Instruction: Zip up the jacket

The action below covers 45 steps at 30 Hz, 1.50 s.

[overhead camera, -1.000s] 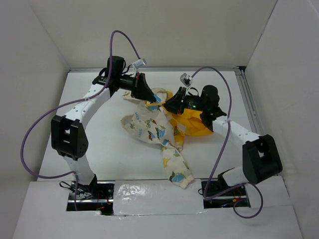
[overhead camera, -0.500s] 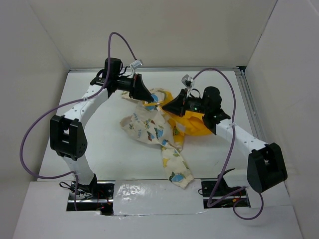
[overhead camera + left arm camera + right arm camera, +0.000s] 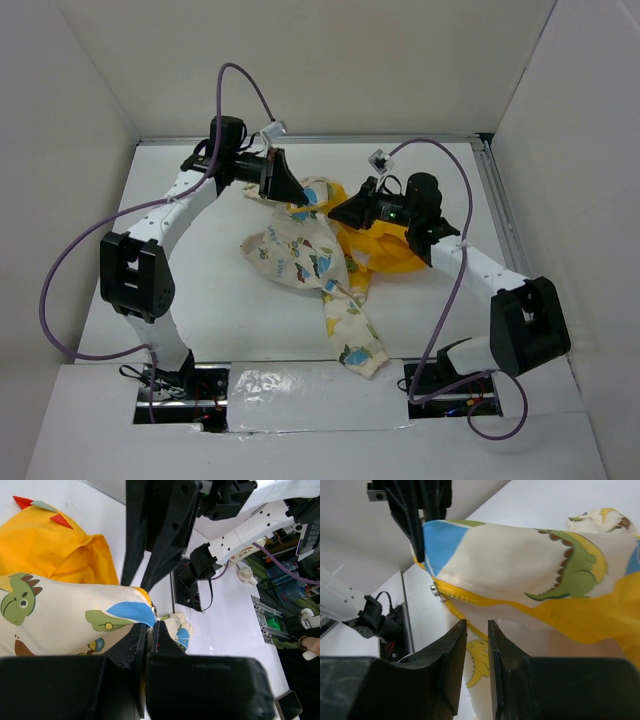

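Note:
The jacket [image 3: 300, 255], cream with cartoon prints and a yellow hood [image 3: 392, 250], lies crumpled mid-table. My left gripper [image 3: 303, 205] is shut on its raised front edge, the cream cloth pinched between the fingers [image 3: 149, 625]. My right gripper [image 3: 333, 214] faces it from the right, just below the lifted edge. Its jaws [image 3: 477, 622] stand a little apart with nothing clamped; the yellow zipper tape [image 3: 470, 626] runs just past the tips. The silver zipper slider [image 3: 436, 590] hangs at the corner beside the left fingers [image 3: 415, 525].
White walls close in the table at the back and both sides. A metal rail [image 3: 497, 200] runs along the right edge. Purple cables [image 3: 245, 80] arc over both arms. One sleeve [image 3: 355, 335] trails toward the near edge.
The right arm's elbow swung outward and came back while its gripper stayed at the jacket's raised edge. The left gripper pulled slightly left and kept its hold.

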Motion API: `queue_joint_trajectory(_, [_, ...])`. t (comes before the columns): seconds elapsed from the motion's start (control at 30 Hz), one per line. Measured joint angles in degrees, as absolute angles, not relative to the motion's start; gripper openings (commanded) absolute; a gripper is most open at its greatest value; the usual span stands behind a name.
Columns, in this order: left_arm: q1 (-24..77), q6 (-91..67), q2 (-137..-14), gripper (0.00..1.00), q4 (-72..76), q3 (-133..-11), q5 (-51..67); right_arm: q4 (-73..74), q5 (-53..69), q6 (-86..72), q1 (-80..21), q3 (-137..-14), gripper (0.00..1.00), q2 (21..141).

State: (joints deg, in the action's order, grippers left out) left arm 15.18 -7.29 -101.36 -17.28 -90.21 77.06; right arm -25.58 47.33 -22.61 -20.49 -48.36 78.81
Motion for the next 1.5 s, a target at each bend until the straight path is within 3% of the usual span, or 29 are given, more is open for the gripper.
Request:
queue_joint_trajectory(0.07, [15.2,-6.5,-101.4,0.00,-17.7,-90.4,77.3,-25.8,47.1,-23.2,-19.3,-48.0,0.53,78.6])
queue_joint_trajectory(0.1, [15.2,-6.2,-101.4,0.00,-17.9,-90.5,77.3,-26.1,47.4,-23.4,-18.9,-47.5,0.57,78.5])
queue_joint_trajectory(0.5, [15.2,-3.3,-101.4,0.00,-20.6,-93.1,79.7,-27.4,58.8,-25.6,-17.7,-49.3,0.76,79.4])
queue_joint_trajectory(1.0, [15.9,-1.4,-102.6,0.00,-22.1,-94.3,82.0,-33.5,60.9,-35.0,-19.5,-58.3,0.80,90.2])
queue_joint_trajectory(1.23, [16.1,-1.0,-102.6,0.00,-22.3,-94.3,82.4,-37.5,63.5,-37.9,-19.8,-60.4,0.74,91.1])
queue_joint_trajectory(1.5, [14.3,-4.0,-102.6,0.00,-19.1,-94.2,82.8,-28.3,66.1,-30.3,-20.4,-60.5,0.73,88.7])
